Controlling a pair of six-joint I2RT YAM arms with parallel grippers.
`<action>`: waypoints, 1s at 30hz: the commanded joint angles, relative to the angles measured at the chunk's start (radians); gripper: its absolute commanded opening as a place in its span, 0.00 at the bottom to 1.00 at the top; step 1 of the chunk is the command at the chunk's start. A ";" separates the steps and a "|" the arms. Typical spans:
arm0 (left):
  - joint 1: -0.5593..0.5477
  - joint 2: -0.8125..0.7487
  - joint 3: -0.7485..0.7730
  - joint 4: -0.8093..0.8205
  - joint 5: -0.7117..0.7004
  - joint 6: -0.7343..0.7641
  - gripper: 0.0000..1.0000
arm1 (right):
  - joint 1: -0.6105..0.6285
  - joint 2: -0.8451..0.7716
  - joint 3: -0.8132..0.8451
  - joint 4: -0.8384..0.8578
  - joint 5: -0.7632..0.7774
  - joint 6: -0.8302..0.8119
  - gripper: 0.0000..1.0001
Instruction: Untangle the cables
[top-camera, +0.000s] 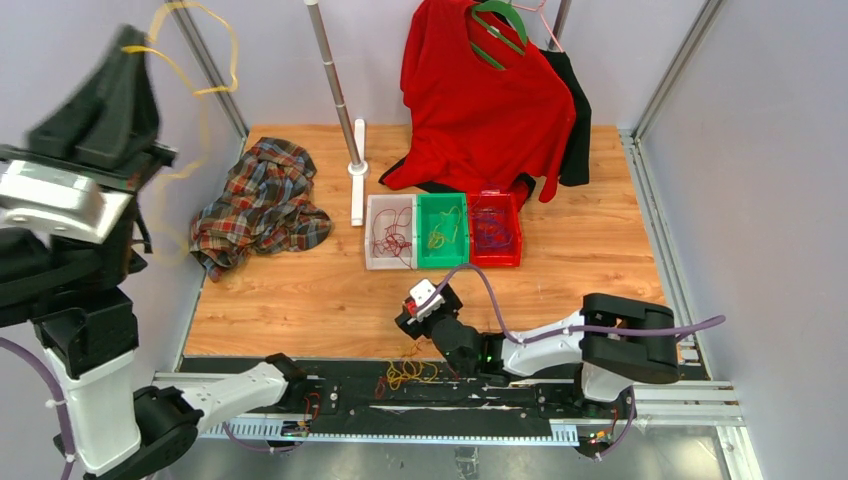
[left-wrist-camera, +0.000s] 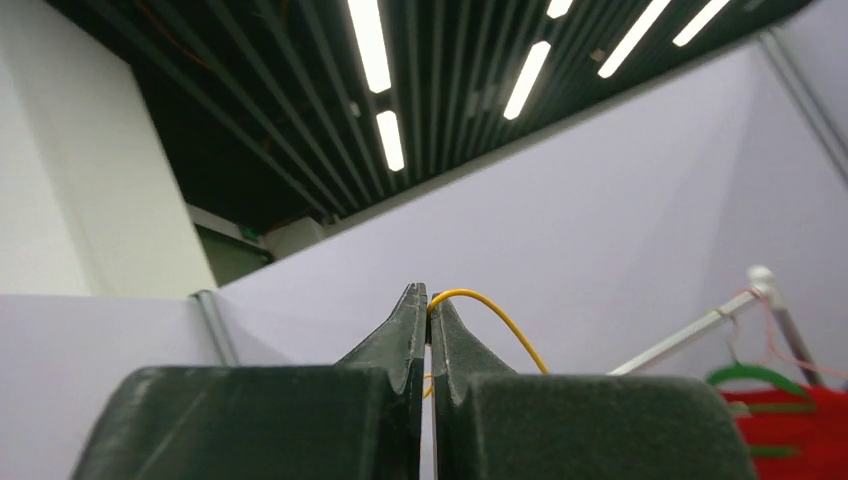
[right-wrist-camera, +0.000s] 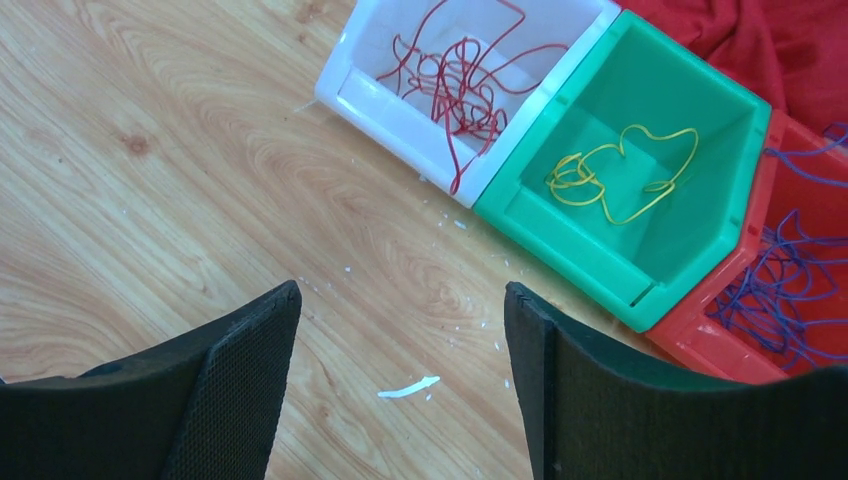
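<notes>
The thin yellow cable (left-wrist-camera: 466, 292) you were working on was pinched between the closed tips of the left gripper (left-wrist-camera: 428, 300), which was raised high off the wooden table (top-camera: 300, 300) at about 10 o'clock in the top view. A small knot of yellow and red cables (top-camera: 408, 370) lay at 6 o'clock, by the table's near edge. Your right gripper (right-wrist-camera: 400, 310) hovered low beside that knot, jaws spread wide and empty. At its 12 o'clock three plastic bins sat touching in a row: the white bin (right-wrist-camera: 400, 110) with red cables, the green bin (right-wrist-camera: 560, 230) with a yellow cable, and the red bin (right-wrist-camera: 700, 345) with purple cables. A crumpled plaid shirt (top-camera: 260, 200) lay at 9 o'clock.
</notes>
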 joint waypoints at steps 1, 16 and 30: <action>0.000 -0.064 -0.136 -0.129 0.114 -0.103 0.01 | -0.033 -0.090 0.070 -0.087 0.035 0.010 0.75; -0.002 -0.107 -0.641 -0.051 0.388 -0.351 0.01 | -0.345 -0.553 0.083 -0.338 -0.282 0.113 0.73; -0.026 0.145 -0.567 0.080 0.324 -0.364 0.01 | -0.502 -0.472 0.154 -0.400 -0.254 0.091 0.72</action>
